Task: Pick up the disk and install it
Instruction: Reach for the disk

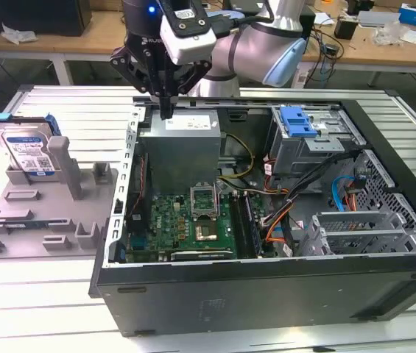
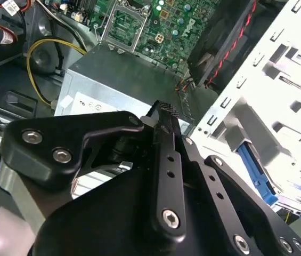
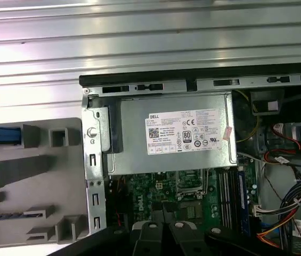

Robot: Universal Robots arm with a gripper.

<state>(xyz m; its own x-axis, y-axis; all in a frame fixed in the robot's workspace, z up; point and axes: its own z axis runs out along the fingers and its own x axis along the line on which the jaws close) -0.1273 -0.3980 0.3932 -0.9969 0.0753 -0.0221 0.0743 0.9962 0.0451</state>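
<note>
Hovering gripper (image 1: 166,109): fingers (image 2: 166,133) pressed together, empty.
Flat silver-metal disk (image 1: 22,147), blue-bracketed, stands in grey plastic fixture (image 1: 38,220) at nine o'clock of black computer case (image 1: 266,287); likely rigid, dense, shock-sensitive; grip bracketed edges.

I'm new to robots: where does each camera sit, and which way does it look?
Exterior view: off the arm, looking down on the open computer case and the disk; arm and end effector show.
First wrist view: on the arm, facing down at the power supply; end effector shows.
Second wrist view: on the arm, close behind the end effector.
All share the power supply.
</note>
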